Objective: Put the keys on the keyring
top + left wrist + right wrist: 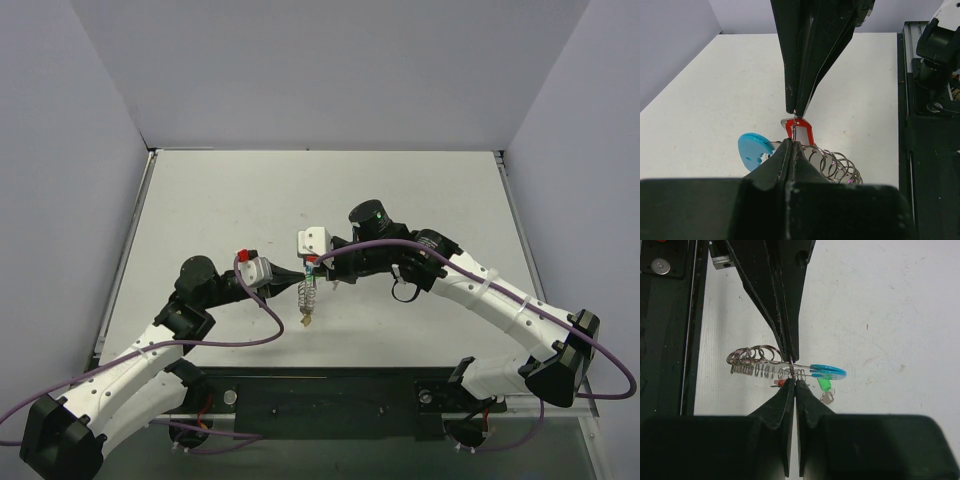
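White table (250, 190) — left hand (791, 143), right hand (792, 382) clamp keyring (837, 165).

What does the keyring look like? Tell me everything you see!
The keyring is a shiny silver coil of metal loops with a springy chain, a curved light-blue plastic tag and a small yellow piece. It is held over the white table. The shut left gripper pinches its wire; the shut right gripper holds a red key against it. A green key dangles by the blue tag.
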Available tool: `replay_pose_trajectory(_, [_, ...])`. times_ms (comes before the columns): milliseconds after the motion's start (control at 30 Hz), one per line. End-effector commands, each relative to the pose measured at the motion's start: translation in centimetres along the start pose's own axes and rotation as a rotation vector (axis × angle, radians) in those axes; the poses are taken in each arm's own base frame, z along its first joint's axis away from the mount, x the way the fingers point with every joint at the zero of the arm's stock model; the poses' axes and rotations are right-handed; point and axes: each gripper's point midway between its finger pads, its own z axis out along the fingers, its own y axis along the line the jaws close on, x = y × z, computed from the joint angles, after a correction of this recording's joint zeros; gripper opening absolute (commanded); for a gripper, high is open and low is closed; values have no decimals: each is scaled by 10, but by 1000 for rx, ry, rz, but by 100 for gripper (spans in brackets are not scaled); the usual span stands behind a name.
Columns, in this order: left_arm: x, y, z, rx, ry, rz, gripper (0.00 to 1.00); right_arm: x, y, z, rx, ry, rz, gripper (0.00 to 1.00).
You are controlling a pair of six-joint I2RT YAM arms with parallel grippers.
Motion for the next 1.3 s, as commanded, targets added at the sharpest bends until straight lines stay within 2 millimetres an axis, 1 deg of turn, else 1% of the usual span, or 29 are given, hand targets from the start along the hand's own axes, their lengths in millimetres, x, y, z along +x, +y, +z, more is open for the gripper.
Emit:
replay_pose_trajectory(0, [-35, 0, 3, 24, -95, 66, 0, -12, 1, 1, 4, -49, -19, 0])
replay_pose_trajectory(533, [-35, -1, 3, 30, -98, 60, 0, -14, 2, 2, 4, -56, -15, 0])
replay_pose_trajectory(1267, [-40, -1, 1, 21, -118, 56, 0, -15, 2, 4, -1, -63, -6, 0])
